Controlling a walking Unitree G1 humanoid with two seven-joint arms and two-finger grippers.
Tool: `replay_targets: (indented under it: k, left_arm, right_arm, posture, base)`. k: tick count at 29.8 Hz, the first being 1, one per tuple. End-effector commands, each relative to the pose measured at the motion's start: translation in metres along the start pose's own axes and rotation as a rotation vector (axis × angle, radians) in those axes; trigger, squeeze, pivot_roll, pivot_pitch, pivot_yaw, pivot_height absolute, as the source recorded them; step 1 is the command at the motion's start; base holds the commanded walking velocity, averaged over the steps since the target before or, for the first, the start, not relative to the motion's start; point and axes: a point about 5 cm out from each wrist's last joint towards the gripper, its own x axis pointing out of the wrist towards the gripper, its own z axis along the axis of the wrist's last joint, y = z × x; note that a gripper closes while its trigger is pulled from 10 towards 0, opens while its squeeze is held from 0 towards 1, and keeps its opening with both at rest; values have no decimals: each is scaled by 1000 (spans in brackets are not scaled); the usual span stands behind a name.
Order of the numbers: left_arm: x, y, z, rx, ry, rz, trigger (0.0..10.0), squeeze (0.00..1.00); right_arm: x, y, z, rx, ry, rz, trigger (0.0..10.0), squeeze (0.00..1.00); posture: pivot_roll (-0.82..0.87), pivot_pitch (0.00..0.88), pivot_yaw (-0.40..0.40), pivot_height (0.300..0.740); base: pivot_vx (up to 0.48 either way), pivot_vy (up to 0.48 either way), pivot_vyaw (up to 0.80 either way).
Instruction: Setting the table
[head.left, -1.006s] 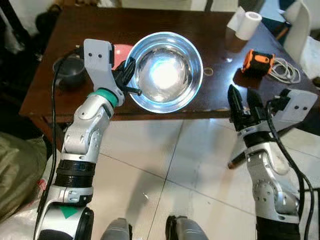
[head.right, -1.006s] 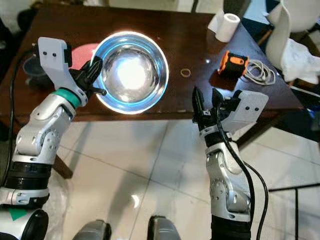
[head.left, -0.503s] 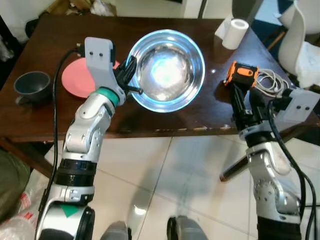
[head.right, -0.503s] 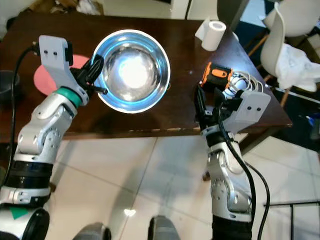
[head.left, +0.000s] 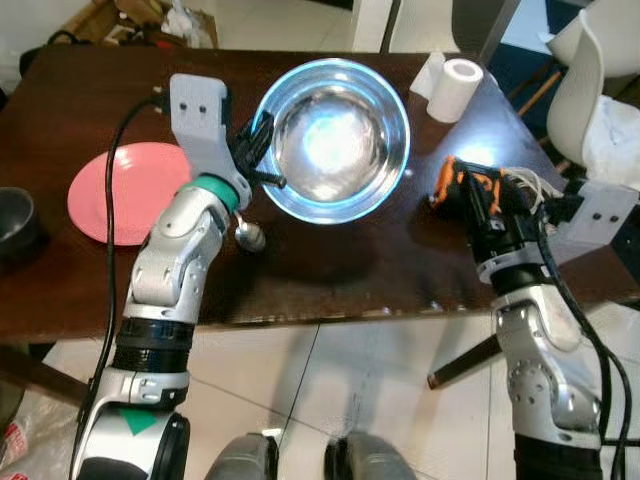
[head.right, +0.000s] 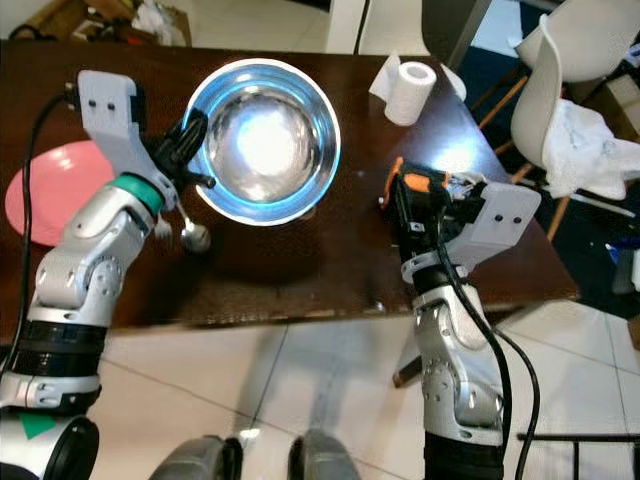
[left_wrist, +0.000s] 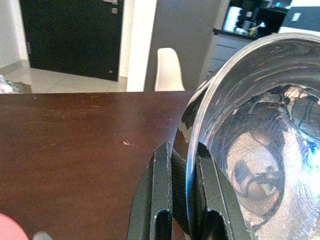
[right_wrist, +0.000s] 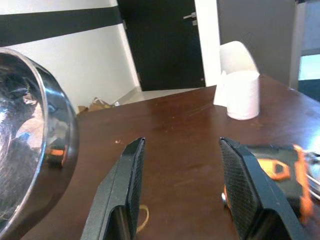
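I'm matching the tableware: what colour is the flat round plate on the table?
Pink; the flat round plate shows best in the left eye view.

No words, brand names, labels or numbers could be read on anything in these views. The only mark that showed was a plain green triangle (head.left: 137, 424) on the lower silver segment of the robot's left arm, well below the steel bowl (head.left: 330, 140); it carried no lettering. The orange-and-black device (head.right: 422, 189), to the right of the bowl on the table (head.left: 340, 260), showed no legible print, and the paper roll (head.right: 408, 91) beyond it was blank.
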Motion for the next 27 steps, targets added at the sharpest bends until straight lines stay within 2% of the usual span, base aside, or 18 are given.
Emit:
replay_targets:
  k: [1,5,10,19,20,24,27]
  left_arm:
    - [1,-5,1,4,-11,-16,10000,0]
    - [1,-6,1,-1,-11,-20,10000,0]
    - [0,-6,0,-7,8,-21,10000,0]
    - [-4,3,-2,33,44,-6,10000,0]
    - [-6,3,-4,88,85,-34,10000,0]
    - [-6,1,-7,77,127,-74,10000,0]
    - [1,-5,-15,48,217,-116,10000,0]
  right_arm:
    - [-2,-4,1,-8,2,-16,10000,0]
    - [-2,-5,1,-9,2,-16,10000,0]
    - [-2,-4,1,-10,2,-14,10000,0]
    - [-5,-1,2,-20,10,17,10000,0]
    - [-5,-1,3,-33,7,22,10000,0]
    - [-4,-1,4,-35,2,17,10000,0]
    - [-4,1,5,-34,-6,12,10000,0]
  posture:
    - [60,14,7,740]
    - [60,14,6,740]
    - [60,14,7,740]
    - [66,22,13,740]
    - [68,26,15,740]
    - [71,30,18,740]
    - [73,48,32,740]
  base:
    - [480,0,0]
    - [423,0,0]
    - [0,0,0]
    - [0,0,0]
    - [0,0,0]
    - [0,0,0]
    - [0,0,0]
